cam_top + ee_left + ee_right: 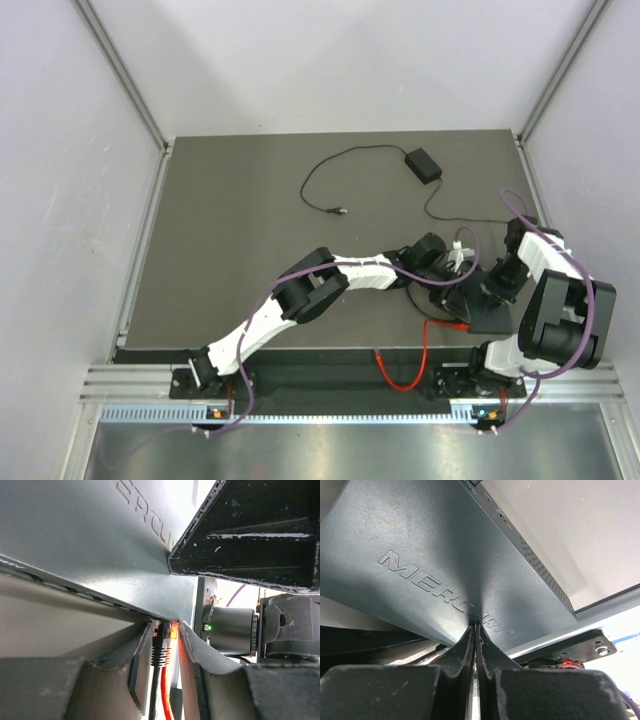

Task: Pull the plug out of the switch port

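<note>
Two arms: white, both bent over the dark grey table, toward its near right corner.
Box: flat matte black rectangular box, embossed MERCURY, at the near edge by that corner.
Right claw: right gripper fully closed, holding nothing, tips pressed on the box's lettered face.
Left claw: left gripper narrow, closing on the black plug.
Brick: small black power brick, thin cords, near the far edge.
Cable: thin red cable beside the plug.
Port: switch port in the box edge, plug seated, orange glow.
</note>
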`<state>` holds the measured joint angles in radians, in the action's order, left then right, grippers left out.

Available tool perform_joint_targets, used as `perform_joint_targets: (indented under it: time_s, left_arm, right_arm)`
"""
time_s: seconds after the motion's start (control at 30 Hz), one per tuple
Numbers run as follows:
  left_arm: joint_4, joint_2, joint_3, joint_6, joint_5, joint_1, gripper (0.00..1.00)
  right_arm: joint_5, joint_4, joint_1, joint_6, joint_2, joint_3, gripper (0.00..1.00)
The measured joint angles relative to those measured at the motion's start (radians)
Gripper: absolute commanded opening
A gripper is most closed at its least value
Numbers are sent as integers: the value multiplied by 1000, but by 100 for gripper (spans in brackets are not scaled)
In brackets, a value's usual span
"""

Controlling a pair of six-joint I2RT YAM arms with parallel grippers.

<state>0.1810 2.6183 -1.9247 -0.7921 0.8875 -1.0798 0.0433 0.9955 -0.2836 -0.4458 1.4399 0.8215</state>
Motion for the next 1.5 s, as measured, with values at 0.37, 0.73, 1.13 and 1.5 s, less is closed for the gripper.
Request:
perform_joint_targets:
  time_s: [0.37,0.73,1.13,1.5]
  left_arm:
    - [-21,3,-4,11,8,5,15]
    - [-88,26,-58,-13,27,9,0]
    - [-228,8,-53,40,75,39,0]
    - [-285,-72,47,70,43,69,0]
  right_arm:
    - [0,3,0,0,5,4,0]
    - [2,4,0,-1,9,5,0]
    - [13,20,9,-4,38,19,0]
    - [12,21,10,-4,37,19,0]
